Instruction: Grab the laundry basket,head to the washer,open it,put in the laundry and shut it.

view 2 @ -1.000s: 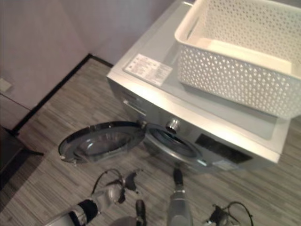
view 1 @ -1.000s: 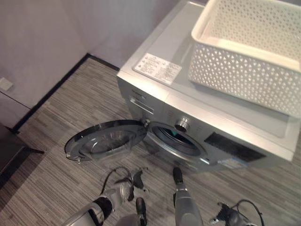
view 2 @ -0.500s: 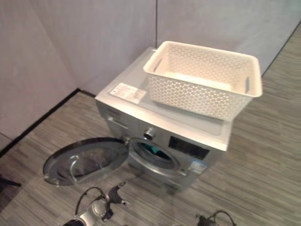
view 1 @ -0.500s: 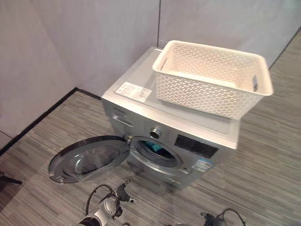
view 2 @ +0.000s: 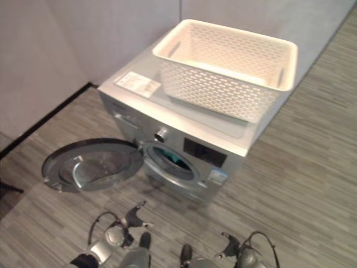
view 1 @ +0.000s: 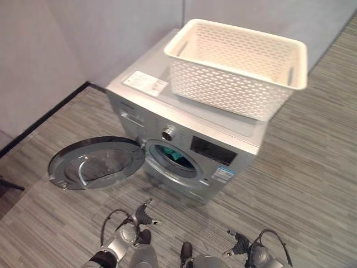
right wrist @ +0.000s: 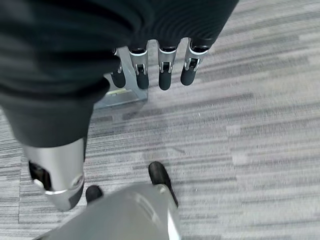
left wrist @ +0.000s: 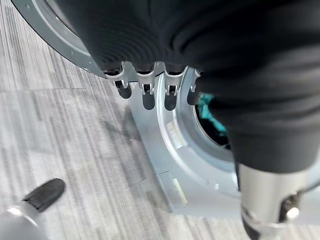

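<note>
Left eye view: washer (view 1: 184, 134) door (view 1: 92, 164) swung wide open leftward.

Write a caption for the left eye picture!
Empty basket on the washer, door open, teal laundry inside.

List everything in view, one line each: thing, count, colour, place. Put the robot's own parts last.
Washer: one, silver-grey, standing on the floor against the wall.
Washer door: one, grey rim with glass, swung fully open to the washer's left.
Laundry: one bundle, teal, inside the drum behind the open door.
Laundry basket: one, cream with perforated walls, sitting on top of the washer; its inside looks empty.
Label: one, white, on the washer's top beside the basket.
Floor: grey striped planks, all around the washer.
Wall: pale grey with a dark skirting strip, behind the washer.
Left hand: one, silver with dark tips, fingers straight, low in front of the door.
Right hand: one, same colours, fingers straight, low over the floor.
</note>
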Motion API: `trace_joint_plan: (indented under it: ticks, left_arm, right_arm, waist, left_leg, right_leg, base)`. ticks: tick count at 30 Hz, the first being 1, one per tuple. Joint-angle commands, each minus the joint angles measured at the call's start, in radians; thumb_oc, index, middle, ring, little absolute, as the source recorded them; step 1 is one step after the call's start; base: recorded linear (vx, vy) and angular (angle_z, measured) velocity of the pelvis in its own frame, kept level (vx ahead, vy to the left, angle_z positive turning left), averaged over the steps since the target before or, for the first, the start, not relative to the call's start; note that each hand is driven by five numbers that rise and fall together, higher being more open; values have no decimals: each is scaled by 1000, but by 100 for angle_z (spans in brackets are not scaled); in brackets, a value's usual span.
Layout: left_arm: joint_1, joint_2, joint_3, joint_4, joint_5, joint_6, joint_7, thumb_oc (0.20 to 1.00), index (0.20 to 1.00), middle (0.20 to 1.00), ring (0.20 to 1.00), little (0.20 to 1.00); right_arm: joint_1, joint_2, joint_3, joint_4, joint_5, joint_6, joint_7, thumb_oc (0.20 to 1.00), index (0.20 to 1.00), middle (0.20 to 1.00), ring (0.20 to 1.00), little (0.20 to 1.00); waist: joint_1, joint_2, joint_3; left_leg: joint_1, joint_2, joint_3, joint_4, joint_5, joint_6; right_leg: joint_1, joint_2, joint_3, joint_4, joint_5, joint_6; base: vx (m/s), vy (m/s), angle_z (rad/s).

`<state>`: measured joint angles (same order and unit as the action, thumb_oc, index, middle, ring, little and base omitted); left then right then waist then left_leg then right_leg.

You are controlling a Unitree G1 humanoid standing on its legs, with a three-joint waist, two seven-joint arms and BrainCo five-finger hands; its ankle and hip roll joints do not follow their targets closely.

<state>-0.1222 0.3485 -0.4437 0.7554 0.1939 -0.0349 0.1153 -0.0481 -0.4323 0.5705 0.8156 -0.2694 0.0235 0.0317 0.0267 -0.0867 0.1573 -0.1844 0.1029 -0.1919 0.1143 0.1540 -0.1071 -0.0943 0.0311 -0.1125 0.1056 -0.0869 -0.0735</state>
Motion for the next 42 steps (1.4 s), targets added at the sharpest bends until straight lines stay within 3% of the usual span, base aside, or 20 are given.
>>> trace_joint_plan:
  ticks: [1,2,8,12,13,16,19,22,23,24,26,28,30,35,40,42]
  left_arm:
    - [-18,11,89,-105,-18,-30,88,1000,1000,1000,1000,1000]
    - [-13,12,90,-110,-17,-28,87,1000,1000,1000,1000,1000]
    - [66,160,346,-347,68,-40,260,1000,1000,1000,1000,1000]
    - [72,162,352,-352,69,-38,260,1000,1000,1000,1000,1000]
    - [13,352,539,-374,151,-18,397,1000,1000,1000,1000,1000]
    - [-30,489,661,-357,142,14,437,1000,1000,1000,1000,1000]
    - [-121,635,698,-261,110,50,460,1000,1000,1000,1000,1000]
    - [-208,754,642,-120,61,45,413,1000,1000,1000,1000,1000]
    - [-215,756,635,-116,60,44,414,1000,1000,1000,1000,1000]
    - [-290,817,567,3,47,55,393,1000,1000,1000,1000,1000]
    - [-415,858,439,114,37,52,364,1000,1000,1000,1000,1000]
    - [-444,860,395,158,36,54,337,1000,1000,1000,1000,1000]
    - [-596,830,242,391,-41,32,244,1000,1000,1000,1000,1000]
    - [-711,736,142,561,-174,27,111,1000,1000,1000,1000,1000]
    - [-723,676,150,625,-215,35,86,1000,1000,1000,1000,1000]
    - [-732,663,160,677,-231,49,63,1000,1000,1000,1000,1000]
  right_arm:
    - [70,-9,-32,-29,-25,-21,42,1000,1000,1000,1000,1000]
    - [73,-10,-32,-32,-25,-20,43,1000,1000,1000,1000,1000]
    - [146,0,-73,-153,21,-51,78,1000,1000,1000,1000,1000]
    - [144,2,-68,-153,22,-51,78,1000,1000,1000,1000,1000]
    - [132,-66,-61,-313,16,-79,132,1000,1000,1000,1000,1000]
    - [139,-141,-75,-419,15,-76,171,1000,1000,1000,1000,1000]
    - [111,-131,-41,-330,-6,-69,157,1000,1000,1000,1000,1000]
    - [87,-126,-23,-307,-10,-66,154,1000,1000,1000,1000,1000]
    - [88,-124,-25,-306,-10,-67,154,1000,1000,1000,1000,1000]
    - [78,-123,-2,-282,-10,-69,145,1000,1000,1000,1000,1000]
    - [63,-107,16,-238,-4,-74,129,1000,1000,1000,1000,1000]
    - [59,-101,24,-211,-1,-71,123,1000,1000,1000,1000,1000]
    - [29,-58,54,-105,9,-68,95,1000,1000,1000,1000,1000]
    - [-5,9,94,72,29,-55,45,1000,1000,1000,1000,1000]
    - [-27,30,97,120,47,-55,18,1000,1000,1000,1000,1000]
    - [-39,39,107,144,48,-51,9,1000,1000,1000,1000,1000]
  waist:
    - [-6,-4,-56]
    - [-6,-4,-58]
    - [9,-14,-88]
    - [8,-17,-86]
    - [0,-24,-97]
    - [-6,-35,-101]
    - [-10,-35,-104]
    - [-20,-42,-103]
    - [-17,-44,-103]
    - [-31,-47,-98]
    - [-36,-60,-90]
    - [-37,-62,-86]
    - [-42,-77,-76]
    - [-42,-105,-48]
    - [-51,-128,-28]
    - [-59,-154,-21]
  left_leg:
    - [-15,15,36,-85,-65,51]
    - [-7,17,38,-96,-60,50]
    - [61,25,47,-177,-55,24]
    - [67,25,50,-180,-55,24]
    - [90,35,84,-190,-66,14]
    - [114,42,117,-199,-84,14]
    - [113,45,136,-201,-88,15]
    - [106,51,152,-202,-90,15]
    - [105,51,152,-202,-90,15]
    - [97,57,160,-202,-88,15]
    - [82,62,163,-202,-83,15]
    - [77,63,163,-202,-82,17]
    - [62,68,164,-202,-75,18]
    - [25,80,149,-199,-62,18]
    - [-14,92,133,-194,-50,16]
    - [-34,103,126,-195,-44,14]
  right_leg:
    - [107,-54,30,-112,-40,130]
    - [109,-54,31,-113,-40,129]
    - [138,-55,24,-124,-42,135]
    - [142,-55,27,-124,-42,135]
    - [138,-61,49,-125,-26,150]
    - [140,-64,81,-131,-21,160]
    - [129,-65,93,-141,-7,172]
    - [112,-65,105,-151,8,181]
    - [111,-65,105,-151,8,181]
    - [99,-63,108,-154,15,187]
    - [77,-60,110,-154,22,190]
    - [71,-59,111,-153,25,191]
    - [55,-55,109,-157,34,193]
    - [28,-43,101,-161,44,191]
    - [-2,-30,97,-160,53,187]
    - [-22,-17,101,-163,63,186]
  base:
    - [66,34,-21]
    - [84,15,0]
    - [61,29,-1]
    - [16,24,-3]
    - [85,103,-14]
    - [63,70,-71]
    - [15,37,-21]
    - [-7,28,-12]
    - [-10,9,-29]
    - [-24,-2,-21]
    - [-19,-5,-5]
    - [-7,0,-3]
    - [0,0,0]
    - [-2,-18,0]
    - [-14,-42,20]
    - [13,-60,-1]
